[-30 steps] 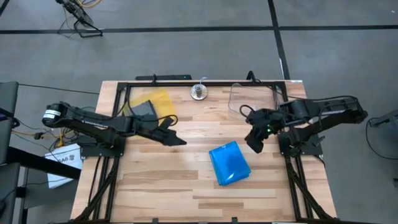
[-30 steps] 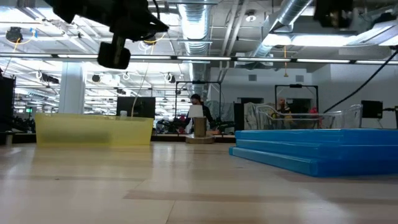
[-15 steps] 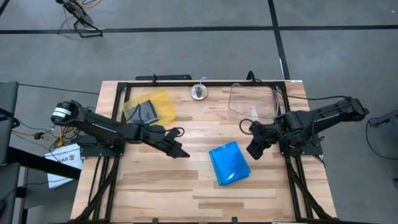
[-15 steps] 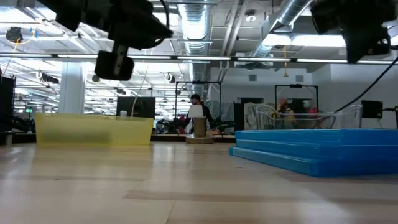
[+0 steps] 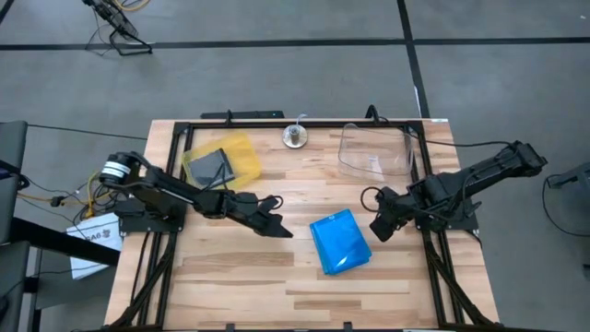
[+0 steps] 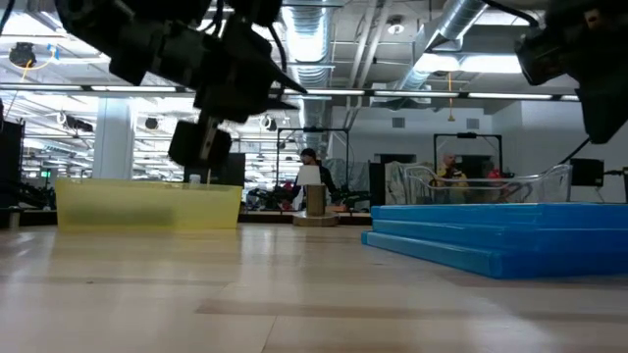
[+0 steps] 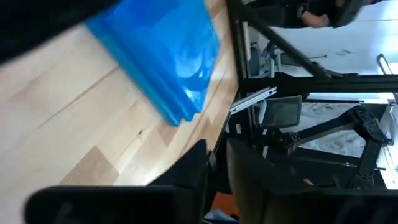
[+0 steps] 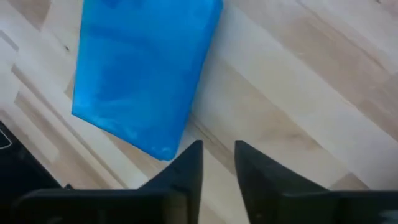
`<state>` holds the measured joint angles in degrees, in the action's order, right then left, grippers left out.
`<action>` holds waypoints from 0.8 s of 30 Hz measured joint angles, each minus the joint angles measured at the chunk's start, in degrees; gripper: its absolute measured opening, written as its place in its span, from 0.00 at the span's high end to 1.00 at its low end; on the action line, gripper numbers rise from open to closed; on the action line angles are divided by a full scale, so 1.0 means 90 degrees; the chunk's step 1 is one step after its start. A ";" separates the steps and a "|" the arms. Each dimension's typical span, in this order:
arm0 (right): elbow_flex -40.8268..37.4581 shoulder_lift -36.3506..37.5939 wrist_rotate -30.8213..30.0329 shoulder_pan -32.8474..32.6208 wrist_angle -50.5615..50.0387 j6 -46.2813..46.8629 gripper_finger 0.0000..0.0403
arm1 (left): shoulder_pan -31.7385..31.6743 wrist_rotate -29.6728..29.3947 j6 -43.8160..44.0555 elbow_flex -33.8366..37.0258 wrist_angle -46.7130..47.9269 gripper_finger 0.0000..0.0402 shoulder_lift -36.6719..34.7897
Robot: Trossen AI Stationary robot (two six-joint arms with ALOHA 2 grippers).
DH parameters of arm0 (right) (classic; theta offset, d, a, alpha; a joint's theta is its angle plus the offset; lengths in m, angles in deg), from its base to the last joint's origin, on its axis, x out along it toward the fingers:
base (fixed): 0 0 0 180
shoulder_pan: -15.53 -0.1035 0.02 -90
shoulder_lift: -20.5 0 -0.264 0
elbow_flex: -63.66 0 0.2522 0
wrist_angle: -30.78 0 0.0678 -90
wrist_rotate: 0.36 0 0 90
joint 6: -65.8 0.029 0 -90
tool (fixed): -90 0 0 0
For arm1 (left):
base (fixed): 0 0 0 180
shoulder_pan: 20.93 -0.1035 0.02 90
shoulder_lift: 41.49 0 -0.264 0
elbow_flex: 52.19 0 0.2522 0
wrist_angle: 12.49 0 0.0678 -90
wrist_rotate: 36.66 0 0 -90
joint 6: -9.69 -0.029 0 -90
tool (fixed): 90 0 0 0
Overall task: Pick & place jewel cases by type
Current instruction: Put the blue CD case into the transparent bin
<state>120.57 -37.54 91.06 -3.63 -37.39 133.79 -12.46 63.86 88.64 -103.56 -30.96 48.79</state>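
Centre-right of the high frame, blue jewel cases (image 5: pixel 340 242): a stack lies flat on the wooden table (image 5: pixel 277 286), between the two grippers and touching neither.
Stack detail: the low view shows several blue cases (image 6: pixel 496 235) layered with edges offset; the high view shows some layered edges too.
Grey jewel case (image 5: pixel 211 166): lies inside the yellow tray (image 5: pixel 241 152), upper left of the high frame.
Left gripper (image 5: pixel 279 230): left of the blue stack, near its left edge, raised off the table in the low view (image 6: pixel 201 147). Fingers nearly closed with a narrow gap, holding nothing.
Right gripper (image 5: pixel 380 226): right of the blue stack, just beside its upper right corner. Fingers close together, slightly apart, gripping nothing.
Left wrist view: blue cases (image 7: pixel 161 56) lie ahead of the fingers (image 7: pixel 189 171), apart from them.
Right wrist view: blue cases (image 8: pixel 146 71) lie ahead of the fingers (image 8: pixel 189 165), with bare wood between.
Clear bin (image 5: pixel 373 152): upper right of the high frame.
Labels: white paper (image 5: pixel 92 242) beside the table's left edge carries print too small to read.
Low and left wrist views: people in the room beyond the table.
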 joint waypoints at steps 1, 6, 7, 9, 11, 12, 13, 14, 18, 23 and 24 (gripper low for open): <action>-0.0027 -0.0001 0.0004 0.0001 0.0004 -0.0004 0.75 | 0.0000 0.0065 0.0047 0.0000 -0.0099 0.82 0.0106; -0.0387 0.0003 0.0158 0.0002 0.0792 -0.0093 0.61 | 0.0002 0.0136 0.0186 -0.0001 -0.0274 0.66 0.0401; -0.0511 0.0001 0.0262 0.0007 0.1012 -0.0097 0.59 | 0.0000 0.0128 0.0177 0.0000 -0.0240 0.63 0.0413; -0.0761 -0.0004 0.0386 0.0010 0.1495 -0.0100 0.55 | 0.0000 0.0026 0.0039 -0.0002 -0.0259 0.59 0.0408; -0.1042 -0.0011 0.0490 0.0016 0.1936 -0.0061 0.53 | -0.0025 -0.0116 -0.0131 -0.0002 -0.0250 0.57 0.0406; -0.1187 -0.0011 0.0499 0.0016 0.2147 -0.0047 0.52 | -0.0051 -0.0157 -0.0153 -0.0002 -0.0251 0.56 0.0406; -0.1315 -0.0011 0.0498 0.0017 0.2380 -0.0009 0.51 | -0.0083 -0.0193 -0.0166 -0.0002 -0.0261 0.56 0.0406; -0.1436 -0.0011 0.0498 0.0017 0.2601 0.0060 0.51 | -0.0123 -0.0214 -0.0203 -0.0002 -0.0248 0.55 0.0406; -0.1836 -0.0011 0.0492 0.0020 0.3208 0.0124 0.51 | -0.0370 -0.0190 -0.0379 -0.0002 -0.0120 0.55 0.0406; -0.2015 -0.0011 0.0485 0.0191 0.3375 0.0124 0.55 | -0.0573 -0.0082 -0.0268 -0.0002 -0.0123 0.55 0.0406; -0.2039 -0.0011 0.0483 0.0250 0.3373 0.0114 0.56 | -0.0575 -0.0079 -0.0183 -0.0002 -0.0123 0.55 0.0406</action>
<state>102.22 -37.65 95.41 -1.38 -7.03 134.82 -17.64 63.14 86.99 -103.58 -32.07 52.44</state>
